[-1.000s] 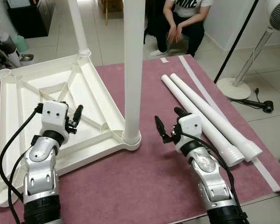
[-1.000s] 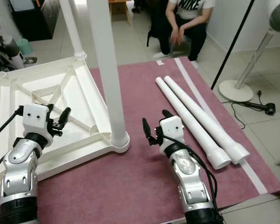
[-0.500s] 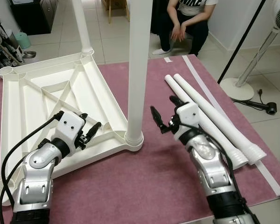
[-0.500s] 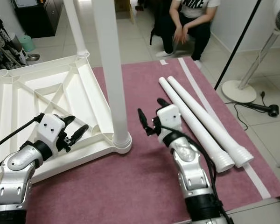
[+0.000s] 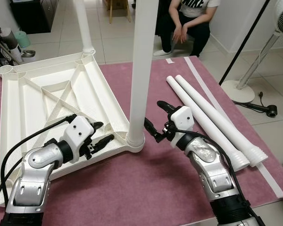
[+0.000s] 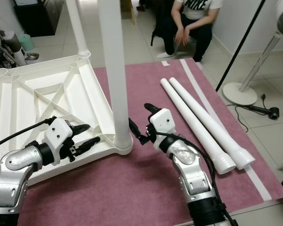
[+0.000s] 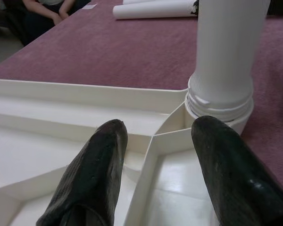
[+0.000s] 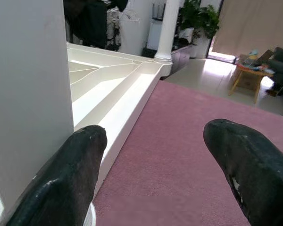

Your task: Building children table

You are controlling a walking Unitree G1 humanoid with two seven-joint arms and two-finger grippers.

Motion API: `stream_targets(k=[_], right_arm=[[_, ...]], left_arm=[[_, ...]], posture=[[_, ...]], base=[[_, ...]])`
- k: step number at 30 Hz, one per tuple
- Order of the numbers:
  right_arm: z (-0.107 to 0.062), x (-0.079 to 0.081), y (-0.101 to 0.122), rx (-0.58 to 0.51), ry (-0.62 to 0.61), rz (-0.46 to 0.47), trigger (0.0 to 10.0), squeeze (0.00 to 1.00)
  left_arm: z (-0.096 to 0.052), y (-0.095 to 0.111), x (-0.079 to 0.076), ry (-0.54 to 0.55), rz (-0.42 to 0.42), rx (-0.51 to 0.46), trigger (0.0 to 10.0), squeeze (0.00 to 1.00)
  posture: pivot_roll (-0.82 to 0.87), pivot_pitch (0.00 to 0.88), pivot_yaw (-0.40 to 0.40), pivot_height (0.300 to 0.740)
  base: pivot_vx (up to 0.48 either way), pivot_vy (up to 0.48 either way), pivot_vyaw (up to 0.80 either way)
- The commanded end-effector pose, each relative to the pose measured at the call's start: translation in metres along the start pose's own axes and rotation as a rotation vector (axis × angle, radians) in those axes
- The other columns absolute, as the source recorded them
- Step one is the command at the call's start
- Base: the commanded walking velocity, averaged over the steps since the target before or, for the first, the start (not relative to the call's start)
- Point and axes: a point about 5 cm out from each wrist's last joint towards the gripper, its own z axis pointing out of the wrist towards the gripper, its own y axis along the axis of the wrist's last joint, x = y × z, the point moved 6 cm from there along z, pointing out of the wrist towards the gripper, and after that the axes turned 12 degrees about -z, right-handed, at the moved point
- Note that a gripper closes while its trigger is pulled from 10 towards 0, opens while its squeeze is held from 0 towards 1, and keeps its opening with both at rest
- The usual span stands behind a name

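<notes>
Upright leg [image 5: 140,70] stands in the tabletop [image 5: 33,99] corner socket, long axis vertical, with the right gripper [image 5: 156,121] open right beside it at its 3 o'clock, closer than the open left gripper [image 5: 100,133] at 9.

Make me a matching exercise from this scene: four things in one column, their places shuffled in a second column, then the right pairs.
Things
1. upright white plastic table leg
2. two loose white plastic table legs
3. left gripper
4. right gripper

Places
A. lying flat on the maroon mat
B. open, over the upturned white plastic tabletop
C. standing in the tabletop's near corner socket
D. open, beside the upright leg's base, over the mat

Pairs: 1-C, 2-A, 3-B, 4-D
</notes>
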Motion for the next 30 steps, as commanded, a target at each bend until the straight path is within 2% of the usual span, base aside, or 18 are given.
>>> stream_targets(k=[1,2,3,5,7,12,16,19,20,22,26,27,28,30], right_arm=[[0.002,0.003,0.005,-0.016,0.060,0.011,10.0,0.00],[0.002,0.003,0.005,-0.016,0.060,0.011,10.0,0.00],[0.001,0.011,0.008,-0.035,0.129,0.033,10.0,0.00],[0.000,0.016,0.009,-0.043,0.154,0.043,10.0,0.00],[0.001,0.014,0.013,-0.049,0.181,0.064,10.0,0.00],[-0.001,0.018,0.006,-0.024,0.265,0.046,10.0,0.00],[-0.002,0.016,0.011,-0.036,0.280,0.055,10.0,0.00],[-0.017,0.021,0.000,0.022,0.325,0.033,10.0,0.00],[-0.017,0.021,0.000,0.022,0.325,0.033,10.0,0.00],[-0.029,0.016,-0.009,0.064,0.325,0.023,10.0,0.00],[-0.036,0.010,-0.014,0.092,0.304,0.040,10.0,0.00],[-0.040,0.001,-0.020,0.113,0.266,0.047,10.0,0.00],[-0.040,0.001,-0.020,0.113,0.266,0.047,10.0,0.00],[-0.045,-0.011,-0.027,0.138,0.223,0.052,10.0,0.00]], left_arm=[[-0.001,0.007,-0.001,-0.040,0.026,0.004,10.0,0.00],[-0.001,0.007,-0.001,-0.040,0.026,0.004,10.0,0.00],[-0.006,0.010,0.000,-0.066,0.047,0.008,10.0,0.00],[-0.008,0.010,0.000,-0.073,0.052,0.010,10.0,0.00],[-0.009,0.020,0.000,-0.070,0.049,-0.003,10.0,0.00],[-0.009,0.017,-0.002,-0.057,0.067,0.012,10.0,0.00],[-0.007,0.018,-0.004,-0.068,0.069,0.012,10.0,0.00],[-0.008,0.015,-0.004,-0.063,0.071,0.020,10.0,0.00],[-0.008,0.015,-0.004,-0.063,0.071,0.020,10.0,0.00],[-0.008,0.016,-0.004,-0.067,0.071,0.019,10.0,0.00],[-0.010,0.016,-0.002,-0.073,0.079,0.027,10.0,0.00],[-0.010,0.015,0.000,-0.074,0.091,0.043,10.0,0.00],[-0.010,0.015,0.000,-0.074,0.091,0.043,10.0,0.00],[-0.010,0.006,-0.004,-0.118,0.103,0.090,10.0,0.00]], posture=[[0.06,0.000,0.032,0.740],[0.06,0.000,0.032,0.740],[0.10,0.000,-0.010,0.740],[0.10,0.000,-0.005,0.740],[0.12,0.000,-0.017,0.740],[0.12,0.000,-0.026,0.740],[0.13,0.000,-0.040,0.740],[0.09,0.000,-0.003,0.740],[0.09,0.000,-0.003,0.740],[0.08,0.000,0.014,0.740],[0.07,0.000,0.026,0.740],[0.07,0.000,0.046,0.740],[0.07,0.000,0.046,0.740],[0.07,0.000,0.070,0.740]], base=[[0.000,0.000,0.00],[0.000,0.000,0.00],[0.000,0.000,0.00],[0.000,0.000,0.00],[0.000,0.000,0.00],[0.000,0.000,0.00],[0.000,0.000,0.00],[0.000,0.000,0.00],[0.000,0.000,0.00],[0.000,0.000,0.00],[0.000,0.000,0.00],[0.000,0.000,0.00],[0.000,0.000,0.00],[0.000,0.000,0.00]])
